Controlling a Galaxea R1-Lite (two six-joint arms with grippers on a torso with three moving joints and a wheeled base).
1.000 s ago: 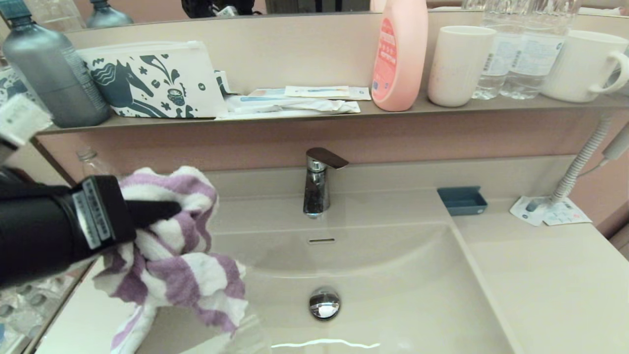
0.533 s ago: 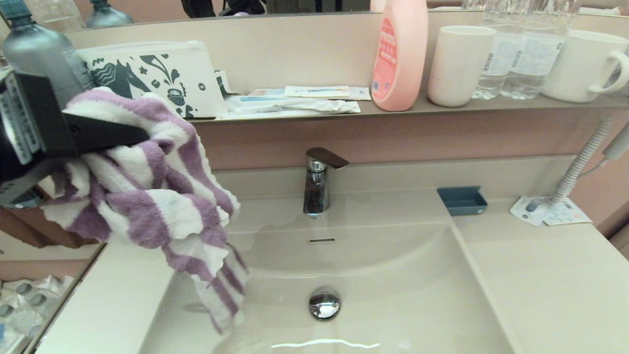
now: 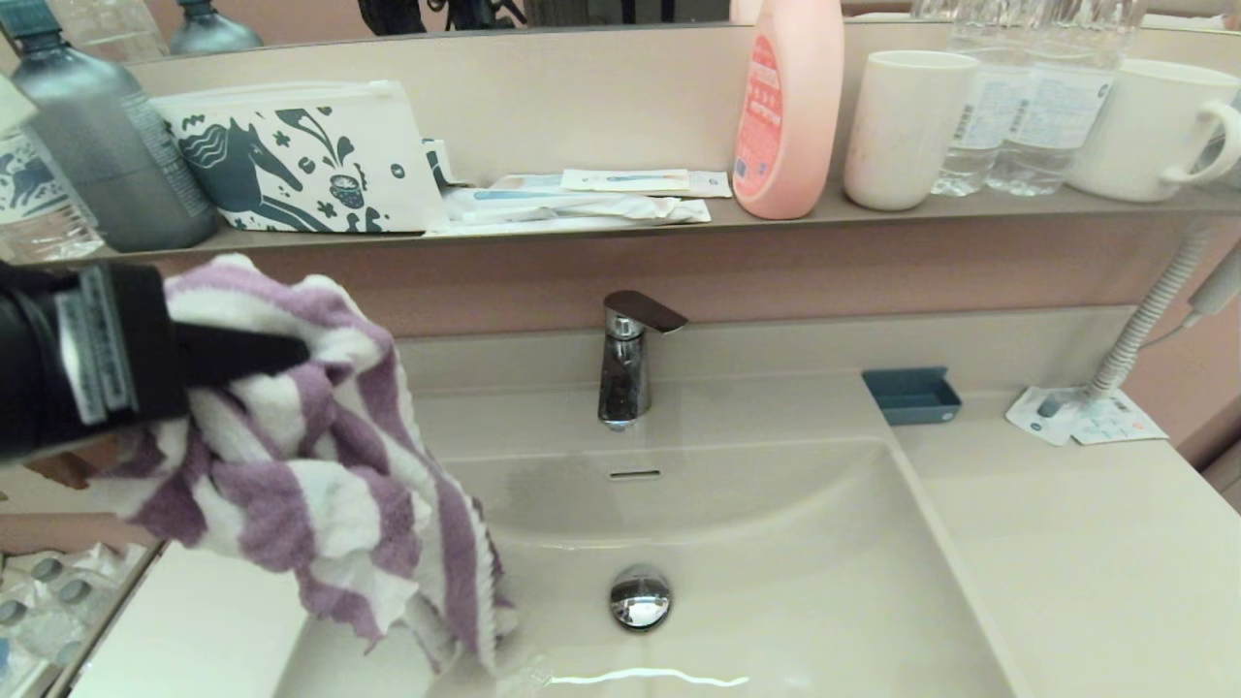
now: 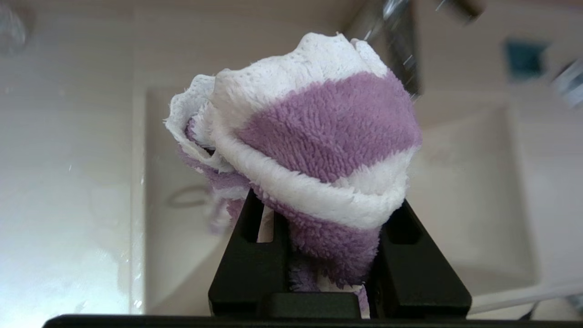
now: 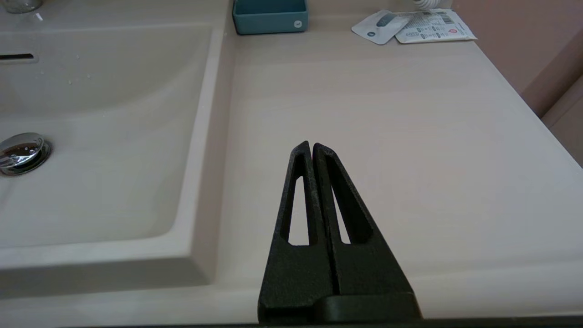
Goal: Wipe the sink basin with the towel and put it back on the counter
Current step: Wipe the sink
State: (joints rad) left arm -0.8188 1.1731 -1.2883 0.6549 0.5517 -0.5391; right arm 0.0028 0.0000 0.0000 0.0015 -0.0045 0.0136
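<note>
Two black fingers of the left tool [image 4: 319,218] pinch the towel [image 3: 320,456], a fluffy terry bundle of purple and white stripes that hangs in folds over the left rim of the glossy beige sink basin [image 3: 776,543]; its lower tip hides part of the bowl. Right tool [image 5: 312,150], fingers pressed together and empty, hovers above the smooth table [image 5: 387,136].

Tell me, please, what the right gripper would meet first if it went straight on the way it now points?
The right gripper, jaws shut and empty, points across bare counter. Nothing stands in that line until the back, probably the teal dish by the wall; depth is unclear.
</note>
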